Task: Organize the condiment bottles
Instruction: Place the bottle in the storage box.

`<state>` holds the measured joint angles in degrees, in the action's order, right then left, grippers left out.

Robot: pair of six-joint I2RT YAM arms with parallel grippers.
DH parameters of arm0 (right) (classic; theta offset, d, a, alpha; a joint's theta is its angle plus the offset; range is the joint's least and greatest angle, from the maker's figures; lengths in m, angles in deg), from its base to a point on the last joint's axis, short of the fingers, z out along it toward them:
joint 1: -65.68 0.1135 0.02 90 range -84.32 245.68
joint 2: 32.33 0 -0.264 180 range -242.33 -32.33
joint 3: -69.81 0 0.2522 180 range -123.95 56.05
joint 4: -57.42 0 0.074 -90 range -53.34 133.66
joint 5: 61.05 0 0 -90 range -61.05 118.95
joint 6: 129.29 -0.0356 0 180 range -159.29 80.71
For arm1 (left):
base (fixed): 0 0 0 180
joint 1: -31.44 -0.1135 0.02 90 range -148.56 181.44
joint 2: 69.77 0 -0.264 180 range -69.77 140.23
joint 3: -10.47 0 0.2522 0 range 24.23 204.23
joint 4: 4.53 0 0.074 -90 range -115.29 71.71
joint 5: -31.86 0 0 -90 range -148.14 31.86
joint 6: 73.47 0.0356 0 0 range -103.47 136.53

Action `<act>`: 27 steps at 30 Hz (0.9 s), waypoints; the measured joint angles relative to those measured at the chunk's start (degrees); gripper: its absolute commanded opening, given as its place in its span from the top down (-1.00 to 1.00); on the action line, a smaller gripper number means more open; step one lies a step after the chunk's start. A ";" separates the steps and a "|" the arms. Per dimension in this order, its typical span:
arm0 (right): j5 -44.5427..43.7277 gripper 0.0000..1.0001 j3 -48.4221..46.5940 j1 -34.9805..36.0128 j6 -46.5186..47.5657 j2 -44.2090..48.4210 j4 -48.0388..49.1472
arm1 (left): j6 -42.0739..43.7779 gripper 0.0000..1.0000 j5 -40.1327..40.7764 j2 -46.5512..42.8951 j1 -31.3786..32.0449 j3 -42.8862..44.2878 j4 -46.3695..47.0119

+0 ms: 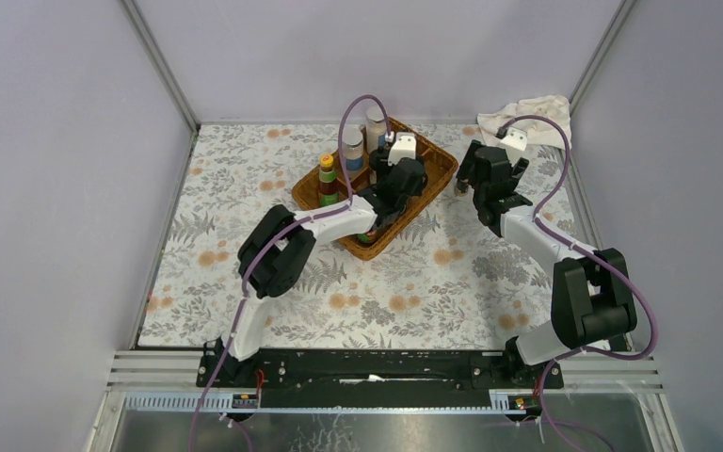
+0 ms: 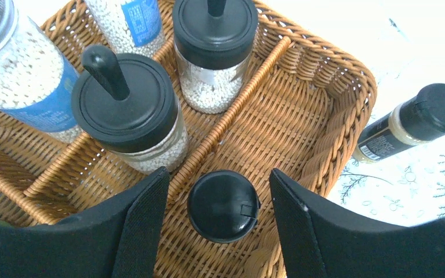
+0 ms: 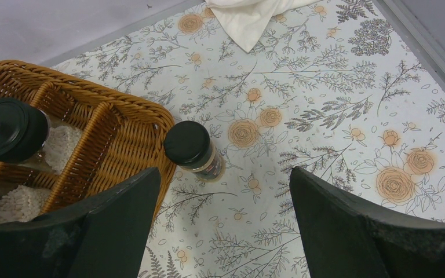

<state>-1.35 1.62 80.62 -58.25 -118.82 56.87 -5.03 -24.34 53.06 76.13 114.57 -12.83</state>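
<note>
Wicker tray [image 2: 330, 87] holding white-bead jars [image 2: 124, 104] and blue shakers [image 2: 17, 69], left end effector [image 2: 215, 174] spread around a black-capped bottle [image 2: 223, 205] in one slot, right end effector [image 3: 223, 174] spread over a black-lidded jar [image 3: 188, 145] on the table [image 3: 324, 116] beside the tray.

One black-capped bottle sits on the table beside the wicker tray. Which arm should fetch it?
Right. The right pincer, open, hovers just short of that bottle, nothing between. The left pincer is open over a jar inside the tray.
</note>
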 measured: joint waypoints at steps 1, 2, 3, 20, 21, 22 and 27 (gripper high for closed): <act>0.00 -0.80 0.00 0.00 0.00 0.00 -0.02 | 0.24 -0.39 0.20 -0.24 0.00 0.07 -0.04; 0.00 -0.79 0.00 0.00 -0.02 0.00 -0.02 | 0.50 -0.39 0.33 -0.52 0.02 0.24 -0.15; 0.00 -0.80 0.00 0.00 -0.02 0.00 0.00 | 0.70 -0.39 0.46 -0.74 0.07 0.44 -0.15; 1.90 -0.80 -1.11 -0.07 0.07 -0.28 -1.53 | 7.61 -0.41 4.96 -11.30 2.64 3.39 -1.42; 2.12 -0.80 -1.38 -0.07 0.07 -0.39 -1.66 | 8.28 -0.41 5.31 -12.35 2.89 3.76 -1.62; 2.54 -0.80 -1.62 -0.07 0.09 -0.52 -1.81 | 8.87 -0.41 5.68 -13.60 2.93 4.00 -1.70; 3.41 -0.81 -1.81 -0.07 0.63 -1.03 -2.05 | 12.24 -0.47 8.17 -20.31 3.23 4.44 -1.75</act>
<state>2.06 -0.20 80.56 -57.62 -119.85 54.82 7.21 -16.17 32.75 79.36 119.01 -14.58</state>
